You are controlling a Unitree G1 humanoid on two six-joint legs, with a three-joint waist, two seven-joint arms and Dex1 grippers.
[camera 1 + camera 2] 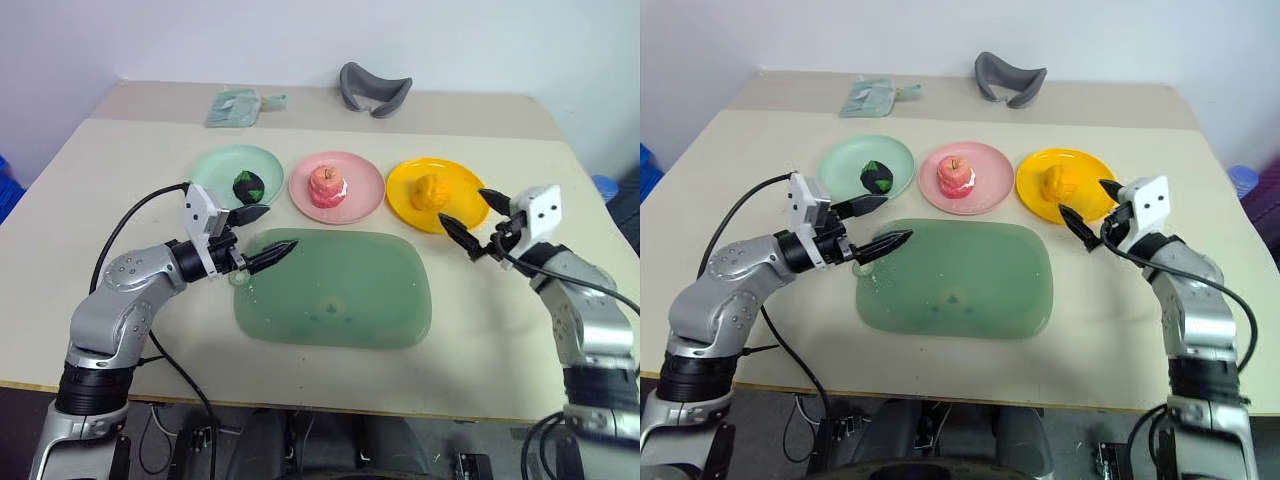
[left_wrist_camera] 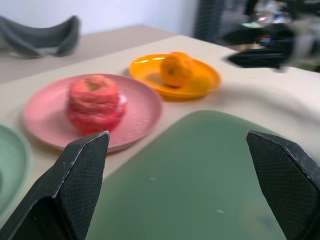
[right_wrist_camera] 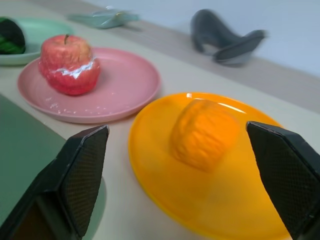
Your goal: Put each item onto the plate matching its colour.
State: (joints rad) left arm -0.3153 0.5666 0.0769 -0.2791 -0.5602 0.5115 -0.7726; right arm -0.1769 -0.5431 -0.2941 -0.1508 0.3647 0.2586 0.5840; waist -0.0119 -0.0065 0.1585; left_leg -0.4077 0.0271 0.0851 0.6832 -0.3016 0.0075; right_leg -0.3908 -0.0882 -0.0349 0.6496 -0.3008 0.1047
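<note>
On the surface (image 1: 120,160) we see our right hand (image 1: 476,222) spread wide, empty, beside the orange fruit (image 1: 432,190) on its yellow plate (image 1: 405,185); left hand (image 1: 262,236) wide over the mat (image 1: 380,300).

No text, label, brand, number or sign can be read anywhere.

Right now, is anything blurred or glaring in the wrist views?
Left wrist view: the right gripper at the far edge is smeared, the apple soft. Right wrist view: the orange fruit is soft, and glare streaks the yellow plate rim.
</note>
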